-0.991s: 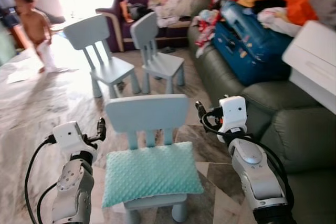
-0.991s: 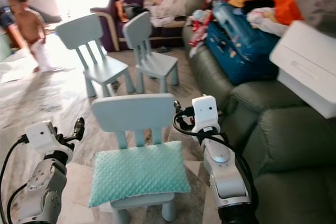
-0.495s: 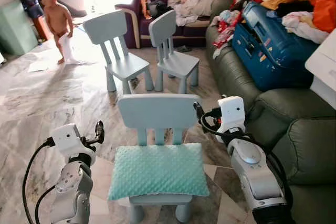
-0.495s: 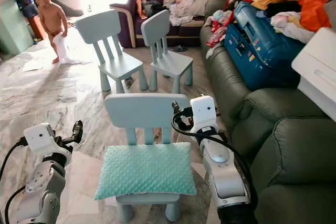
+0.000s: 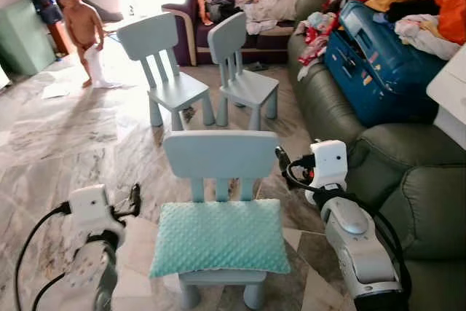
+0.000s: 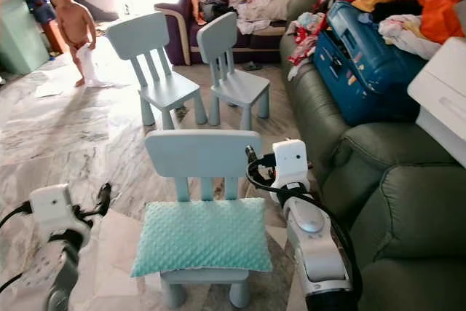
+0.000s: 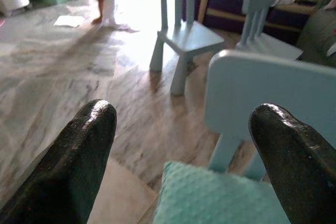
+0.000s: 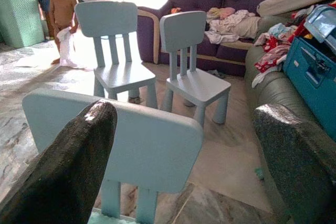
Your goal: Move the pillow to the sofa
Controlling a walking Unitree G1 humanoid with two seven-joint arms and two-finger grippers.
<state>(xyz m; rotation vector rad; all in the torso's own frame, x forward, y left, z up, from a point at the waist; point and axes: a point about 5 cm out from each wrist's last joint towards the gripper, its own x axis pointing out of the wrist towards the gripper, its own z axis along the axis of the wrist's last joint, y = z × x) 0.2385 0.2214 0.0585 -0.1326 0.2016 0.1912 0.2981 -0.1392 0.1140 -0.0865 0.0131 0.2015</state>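
The mint dimpled pillow (image 5: 220,238) lying flat on the small blue chair (image 5: 220,164) looks soft, light and floppy, best pinched at both short edges by the spread-fingered left tool (image 7: 184,150) and right tool (image 8: 184,156).

Left arm (image 5: 87,253): blurred, cut off at bottom edge.
Pillow (image 7: 210,198): cropped by bottom edge in left wrist view.
White box (image 5: 450,96): cut off at right edge.
Blue suitcase (image 5: 378,63): top buried under clothes (image 5: 415,5).
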